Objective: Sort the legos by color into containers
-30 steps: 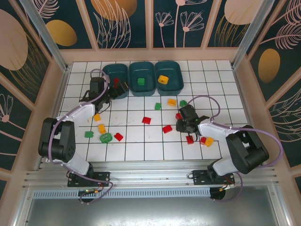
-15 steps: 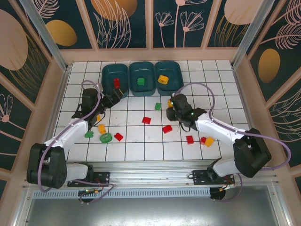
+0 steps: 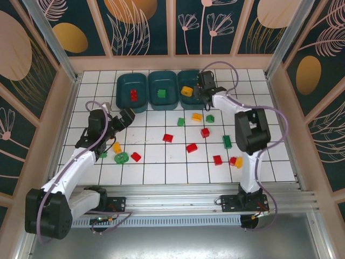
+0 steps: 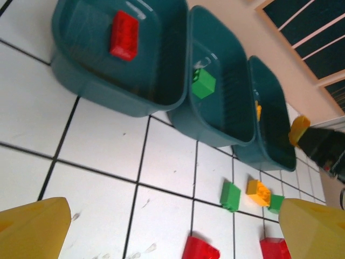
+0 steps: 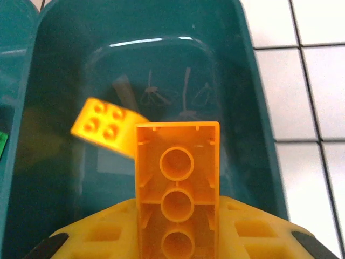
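Three dark teal tubs stand in a row at the back: left tub [image 3: 121,86], middle tub [image 3: 151,86], right tub [image 3: 207,97]. A red lego [image 3: 133,95] lies in the left one, a green lego [image 3: 160,93] in the middle one, a yellow lego [image 3: 186,90] in the right one. My right gripper [image 3: 204,85] hangs over the right tub [image 5: 259,65], shut on a long yellow-orange brick [image 5: 178,183], with the yellow lego [image 5: 105,125] below. My left gripper [image 3: 125,117] is open and empty over bare tiles [image 4: 172,237], short of the left tub [image 4: 81,70].
Loose legos are scattered across the white tiles: green [image 3: 181,121], yellow [image 3: 197,116], red [image 3: 205,132], red [image 3: 168,138], green [image 3: 227,141], and a red and yellow cluster [image 3: 236,161]. Near the left arm lie yellow [image 3: 116,147], green [image 3: 122,157] and red [image 3: 136,156].
My right gripper rose from the middle of the table and swung back over the right tub with the yellow-orange brick. My left gripper let go of the red lego in the left tub and drew back.
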`<state>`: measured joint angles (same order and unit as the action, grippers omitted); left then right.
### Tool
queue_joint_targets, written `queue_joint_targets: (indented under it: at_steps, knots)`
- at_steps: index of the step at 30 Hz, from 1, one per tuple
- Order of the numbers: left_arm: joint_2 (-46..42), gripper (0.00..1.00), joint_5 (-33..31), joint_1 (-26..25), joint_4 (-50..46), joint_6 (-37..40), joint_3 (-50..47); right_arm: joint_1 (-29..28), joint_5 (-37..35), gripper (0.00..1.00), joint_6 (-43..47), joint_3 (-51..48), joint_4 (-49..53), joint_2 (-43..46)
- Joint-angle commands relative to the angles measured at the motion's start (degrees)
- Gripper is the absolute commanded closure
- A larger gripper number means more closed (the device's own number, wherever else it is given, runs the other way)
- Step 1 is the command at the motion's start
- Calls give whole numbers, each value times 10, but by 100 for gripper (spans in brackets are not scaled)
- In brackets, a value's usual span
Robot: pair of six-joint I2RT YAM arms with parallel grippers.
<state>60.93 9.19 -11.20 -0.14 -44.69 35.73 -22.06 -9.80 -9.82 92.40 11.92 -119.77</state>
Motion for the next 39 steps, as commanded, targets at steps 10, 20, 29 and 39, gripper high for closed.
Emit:
queue_joint_targets:
  at_steps: [10, 20, 29, 39]
  knots:
    - [-36, 1, -98, -1, -89, -17, -30, 1, -5, 45, 15, 94, 50, -33]
    - [-11, 1, -258, 1, -111, -36, -26, -31, 50, 44, -38, -191, -99, 203]
    - [164, 23, -276, 20, -57, 4, 34, -65, 78, 44, -62, -348, -153, 296]
    - [291, 27, -320, 24, -66, 39, 89, -64, 81, 44, -57, -403, -172, 324]
